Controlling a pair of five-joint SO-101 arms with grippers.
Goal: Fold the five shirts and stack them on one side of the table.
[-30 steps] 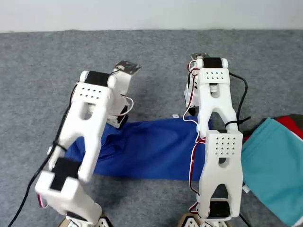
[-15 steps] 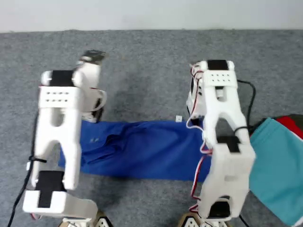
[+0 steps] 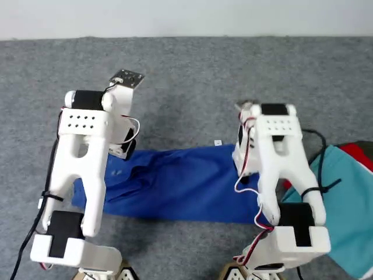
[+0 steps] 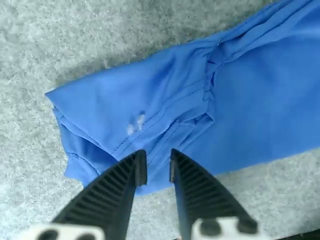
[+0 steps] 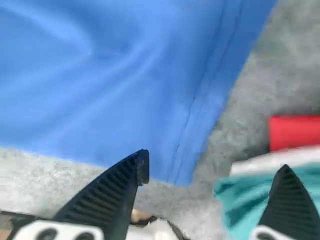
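Beneath the barely parted left claw [image 4: 157, 167] and wide-open right claw [image 5: 214, 167], both empty, the blue shirt [image 3: 175, 184] lies on grey carpeted tabletop [image 3: 192, 76]; white wall [image 3: 186, 17] beyond. Right arm [image 3: 280, 151] has drawn back since.

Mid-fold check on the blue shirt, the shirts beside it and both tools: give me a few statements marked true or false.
The blue fabric shirt lies as a long folded strip on the grey table. True.
The right tool is shut on the blue shirt. False: its jaws stand wide open, empty.
The teal fabric shirt covers the blue shirt. False: the right wrist view shows bare table between them.
A red fabric piece shows next to the teal shirt. True.
The left tool is over one end of the blue shirt. True.
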